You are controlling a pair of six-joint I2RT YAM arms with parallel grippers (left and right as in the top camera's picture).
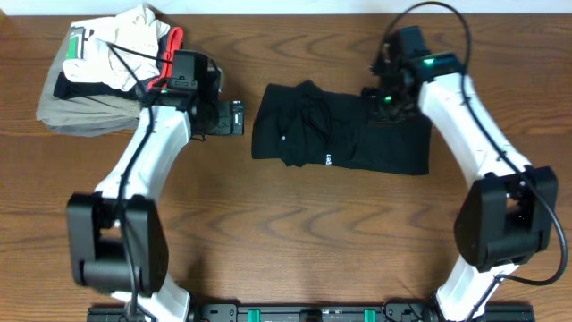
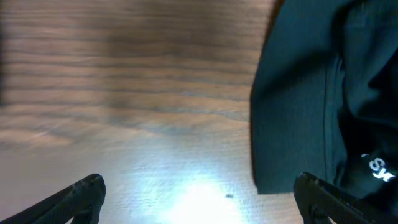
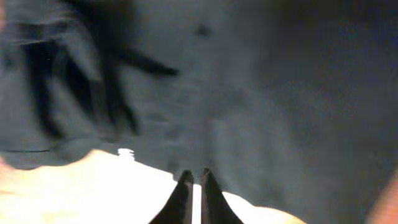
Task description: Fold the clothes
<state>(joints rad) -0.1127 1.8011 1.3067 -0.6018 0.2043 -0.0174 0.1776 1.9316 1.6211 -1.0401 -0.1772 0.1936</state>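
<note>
Our right claw (image 3: 194,176) has its 2 fingers all but together, with only a sliver of light between them and the tips above the black top (image 3: 249,93). We cannot tell whether a fold of cloth is nipped there, because the wrist view is too blurred. From overhead it hovers over the top's far right part. Our left claw (image 2: 200,186) is spread wide and holds nothing. It hangs over the bare table (image 2: 124,93), just beside the garment's left edge.

The black top (image 1: 340,134) lies mid-table between the 2 arms as a rough rectangle, rumpled toward the left, with a white logo print (image 1: 328,162) near its front edge.

We judge it light, limp and not fragile — it will sag and drag rather than keep a shape. A pinch in the middle would only bunch it, so the sensible holds are 2 corners or a hem edge, 1 per claw.

No bin or basket shows. A stack of folded garments (image 1: 98,80) rests at the far left, well apart from the top.
</note>
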